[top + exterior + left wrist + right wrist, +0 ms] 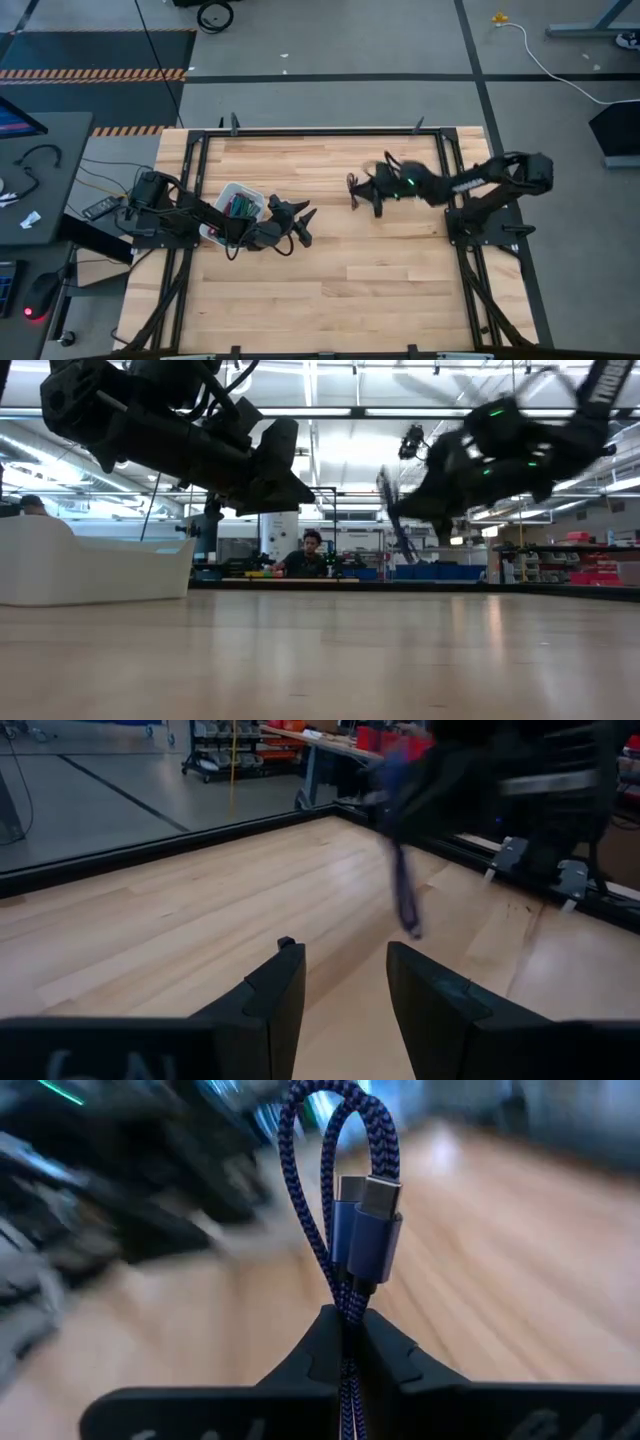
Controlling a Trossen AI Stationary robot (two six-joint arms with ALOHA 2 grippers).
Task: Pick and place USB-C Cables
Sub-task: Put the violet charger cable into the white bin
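A purple braided USB-C cable bundle (350,1190), folded, with its plugs (368,1215) beside the loops, sits in my right gripper (350,1320), which is shut on it. From above, that gripper (358,192) is over the table's middle, toward the far side, with the cable (352,190) clear of the wood. My left gripper (303,224) hovers open just right of a white bin (232,205) that holds more coloured cables. In the left wrist view the open fingers (345,965) face the purple cable (403,895) hanging farther off. My right gripper pinches the purple bundle's strands (349,1305) between its two fingers, just below the plugs. The loops and plugs stick out past the fingertips and more cable runs back between the fingers. The fingers come from the table's right. The bundle is lifted clear, hanging in the air (393,510).
The white bin (90,565) stands on the table's left part, next to the left arm. A black frame rims the table (320,130). Bare wood lies in the near half (340,290). A person (312,555) sits in the room beyond the far edge.
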